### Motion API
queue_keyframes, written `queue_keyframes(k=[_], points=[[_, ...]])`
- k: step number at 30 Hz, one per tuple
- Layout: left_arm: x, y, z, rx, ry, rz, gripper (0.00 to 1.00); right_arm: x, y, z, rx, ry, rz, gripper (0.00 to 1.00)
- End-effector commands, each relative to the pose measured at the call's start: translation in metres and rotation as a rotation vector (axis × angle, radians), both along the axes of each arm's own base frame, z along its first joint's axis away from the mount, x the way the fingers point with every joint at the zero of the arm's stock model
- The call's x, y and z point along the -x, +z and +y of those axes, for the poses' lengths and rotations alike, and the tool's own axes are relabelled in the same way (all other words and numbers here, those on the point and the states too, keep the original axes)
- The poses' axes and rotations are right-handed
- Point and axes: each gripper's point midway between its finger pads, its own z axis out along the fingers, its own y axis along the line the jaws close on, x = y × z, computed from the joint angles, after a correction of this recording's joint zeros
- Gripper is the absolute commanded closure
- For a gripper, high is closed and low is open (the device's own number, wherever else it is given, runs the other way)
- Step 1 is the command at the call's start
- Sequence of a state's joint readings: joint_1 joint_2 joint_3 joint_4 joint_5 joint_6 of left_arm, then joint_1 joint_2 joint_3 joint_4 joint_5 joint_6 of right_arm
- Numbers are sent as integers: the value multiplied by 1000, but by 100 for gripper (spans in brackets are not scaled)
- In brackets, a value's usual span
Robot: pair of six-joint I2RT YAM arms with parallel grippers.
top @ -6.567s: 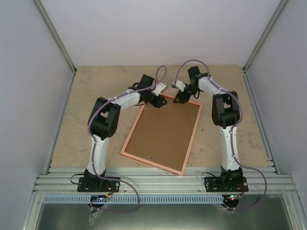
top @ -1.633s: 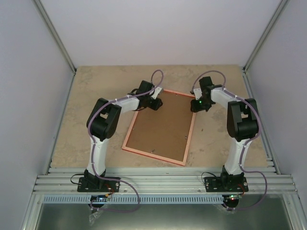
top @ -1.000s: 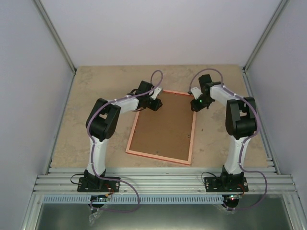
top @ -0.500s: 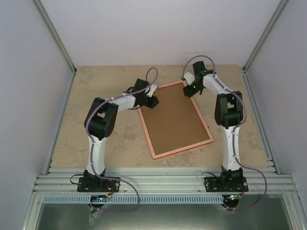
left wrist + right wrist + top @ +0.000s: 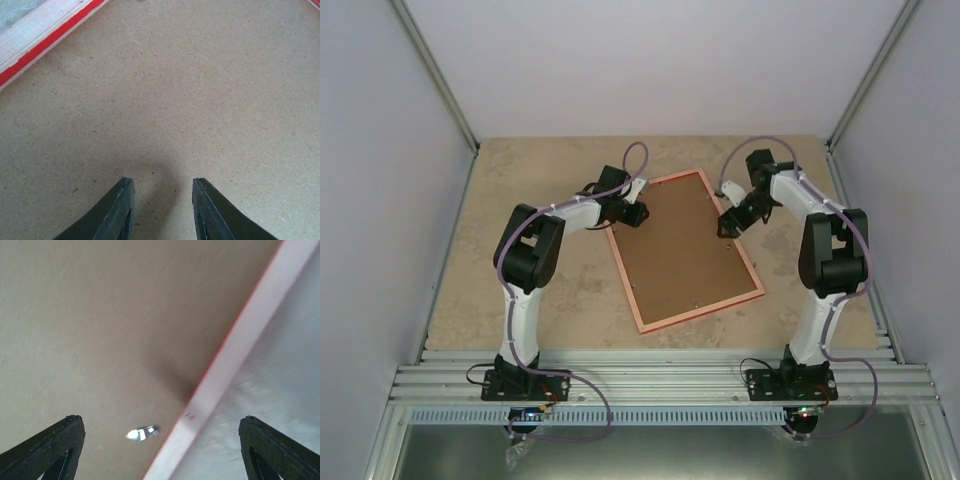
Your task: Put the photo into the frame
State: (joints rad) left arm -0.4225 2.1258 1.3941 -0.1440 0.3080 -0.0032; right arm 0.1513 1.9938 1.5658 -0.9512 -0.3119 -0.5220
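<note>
The frame (image 5: 701, 311) lies back-up at the middle of the desk (image 5: 510, 290), backing board (image 5: 685, 250) in place; no photo shows. Left jaws are narrowly apart and right jaws wide apart, both empty, so one-sided prying could skid the frame.

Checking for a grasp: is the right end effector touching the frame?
Apart. In the right wrist view the right end effector is wide open, and the frame rail passes between its fingers with gaps on both sides.

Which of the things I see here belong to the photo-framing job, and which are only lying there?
Belong to the job:
- frame, back side up
- backing board sitting in it
- metal tab on the board
(The photo is not visible in any view.)

Only there:
- table
</note>
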Motion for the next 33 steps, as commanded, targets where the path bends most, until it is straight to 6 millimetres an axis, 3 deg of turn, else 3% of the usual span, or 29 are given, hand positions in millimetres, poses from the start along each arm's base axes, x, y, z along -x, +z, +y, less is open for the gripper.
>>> queue_keyframes(k=[1,9,19,27,30,33], points=[[28,-41,20,-85,22,151,65,30,-22,-8,50,-71,75,14],[29,-42,20,-89,22,154,65,30,-52,-17,134,-177,61,20],[25,-42,24,-106,32,141,66,55,-74,-43,275,-99,74,59],[24,-42,24,-109,35,141,66,46,-69,-49,310,-77,31,88],[24,-42,24,-109,35,141,67,46,-68,-42,273,-90,44,89],[24,-42,23,-107,34,141,66,44,-63,-35,230,-106,37,83]])
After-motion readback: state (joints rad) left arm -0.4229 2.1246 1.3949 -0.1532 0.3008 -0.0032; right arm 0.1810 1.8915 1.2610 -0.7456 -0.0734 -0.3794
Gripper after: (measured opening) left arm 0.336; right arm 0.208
